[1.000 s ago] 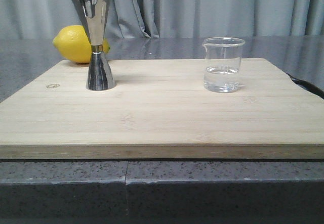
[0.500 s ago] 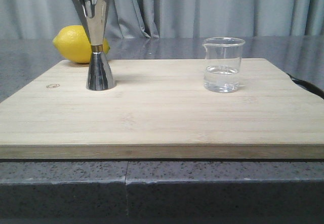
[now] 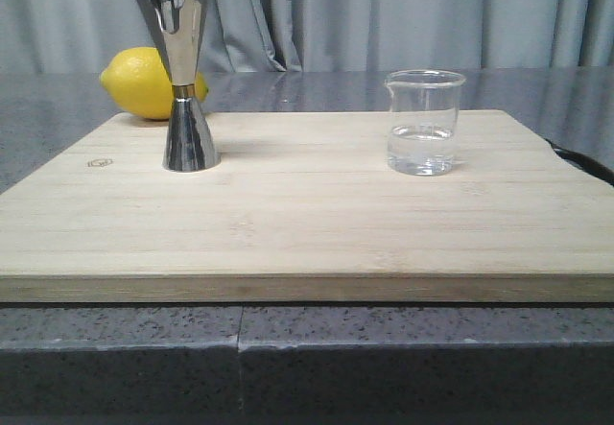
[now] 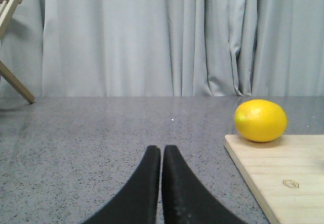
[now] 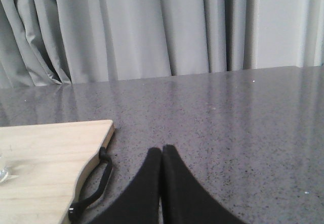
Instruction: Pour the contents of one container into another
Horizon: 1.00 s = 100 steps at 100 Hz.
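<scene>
- Front view: the beaker (image 3: 423,123) stands upright on the right half of the cutting board (image 3: 307,224), holding some clear liquid in its lower part; the jigger (image 3: 184,80) stands upright on the board's left half, well apart from it, with a lemon (image 3: 144,83) behind it at the board's far edge. Neither arm shows here, so nothing has been picked up yet
- Left wrist view: the left gripper (image 4: 161,155) has its black fingers pressed together, empty, over the grey counter (image 4: 101,133) off the board's left side. The lemon and the board's corner lie forward and to its inner side; a sliver of the jigger shows at the frame's right edge and the beaker is out of frame
- Right wrist view: the right gripper (image 5: 162,155) is likewise closed on nothing, over bare counter just off the board's right edge, near the board's dark hanging loop (image 5: 96,181). A sliver of glass base at the frame's edge is probably the beaker
- The deciding relation, as I judge it: the beaker sits inward from the right gripper, its long axis vertical, and the right arm is nearer; those fingers must part before a sideways grasp
</scene>
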{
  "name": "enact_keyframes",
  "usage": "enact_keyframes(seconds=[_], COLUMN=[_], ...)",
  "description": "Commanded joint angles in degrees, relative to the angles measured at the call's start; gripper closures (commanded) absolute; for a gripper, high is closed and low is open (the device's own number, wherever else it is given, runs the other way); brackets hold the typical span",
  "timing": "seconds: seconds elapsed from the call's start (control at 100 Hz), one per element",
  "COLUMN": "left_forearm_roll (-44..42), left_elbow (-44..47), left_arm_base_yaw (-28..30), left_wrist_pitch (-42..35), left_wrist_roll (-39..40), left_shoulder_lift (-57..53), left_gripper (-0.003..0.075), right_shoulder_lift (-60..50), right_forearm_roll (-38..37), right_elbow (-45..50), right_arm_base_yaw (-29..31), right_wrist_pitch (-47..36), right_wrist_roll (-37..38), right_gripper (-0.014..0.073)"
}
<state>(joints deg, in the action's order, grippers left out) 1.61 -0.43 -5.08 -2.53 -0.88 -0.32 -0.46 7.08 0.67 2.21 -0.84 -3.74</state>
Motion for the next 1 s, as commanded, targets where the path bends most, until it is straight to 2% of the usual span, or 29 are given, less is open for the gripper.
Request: enact_keyframes(seconds=[0.0, 0.25, 0.5, 0.99], left_forearm_roll=[1.46, 1.35, 0.93, 0.93], left_elbow=[-4.08, -18.2, -31.64, -33.39], left_arm_base_yaw=[0.23, 0.23, 0.23, 0.23], left_wrist_pitch=[-4.01, 5.84, 11.75, 11.37], left_wrist_roll=[0.24, 0.24, 0.11, 0.11], left_shoulder_lift=[-1.34, 6.41, 18.03, 21.75], left_gripper=[0.0739, 0.0739, 0.0739, 0.0739], right_shoulder_lift=[-1.35, 4.17, 13.58, 15.15], right_forearm_roll=[-0.13, -5.28, -6.71, -6.61], right_elbow=[-4.23, -16.77, -27.28, -29.12], right_arm_base_yaw=[0.47, 0.47, 0.47, 0.47], right_wrist_pitch=[-0.65, 12.08, 12.9, 11.34], right_wrist_roll=[-0.65, -0.65, -0.65, -0.65], right_gripper=[0.0665, 0.0665, 0.0665, 0.0665])
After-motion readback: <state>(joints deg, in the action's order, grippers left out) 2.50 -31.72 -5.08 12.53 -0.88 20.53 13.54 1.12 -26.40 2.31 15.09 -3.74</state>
